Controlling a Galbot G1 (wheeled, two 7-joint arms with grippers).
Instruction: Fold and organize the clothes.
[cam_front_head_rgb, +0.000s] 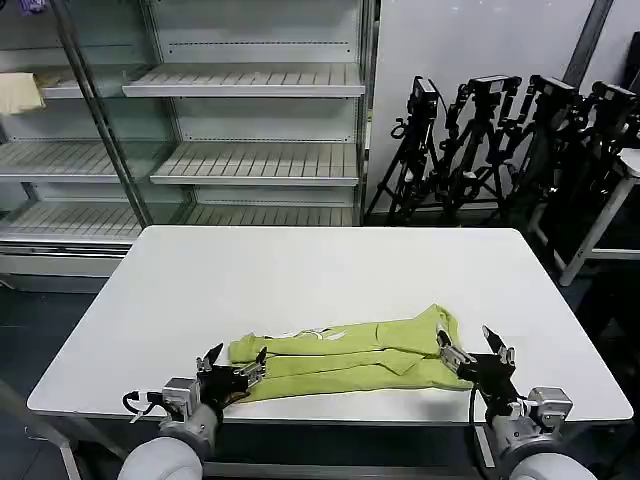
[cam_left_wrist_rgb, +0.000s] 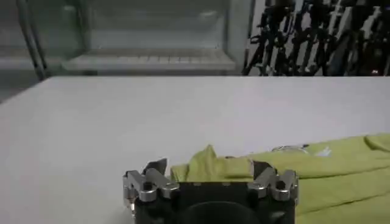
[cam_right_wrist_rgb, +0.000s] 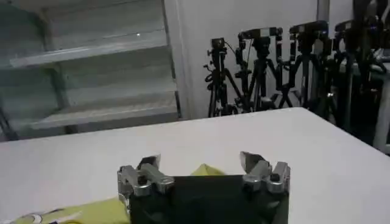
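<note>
Centrally, in the lower middle of the head view, a lime yellow-green T-shirt lies on a white desk, already folded lengthwise into a long narrow band that runs left to right near the front edge. One end rises into a small peak toward the right; a small white label shows along its upper edge.

At the lower left of the frame the left claw sits at the band's left end, its fingers spread apart with the fabric edge between or just beside them; whether they touch the cloth cannot be told. At the lower right the right claw sits at the band's right end, fingers likewise spread wide and holding nothing.

From the left wrist view, the left claw is open just short of a bunched corner of the shirt. From the right wrist view, the right claw is open with a tip of green fabric rising between its fingers.

Judging by this, the lengthwise fold looks done and the crosswise fold has not begun. The next move probably calls for both claws to close on their ends, gripping all layers, then carry one end over the other.

Empty metal shelves fill the upper left; black tripods stand at the upper right.
</note>
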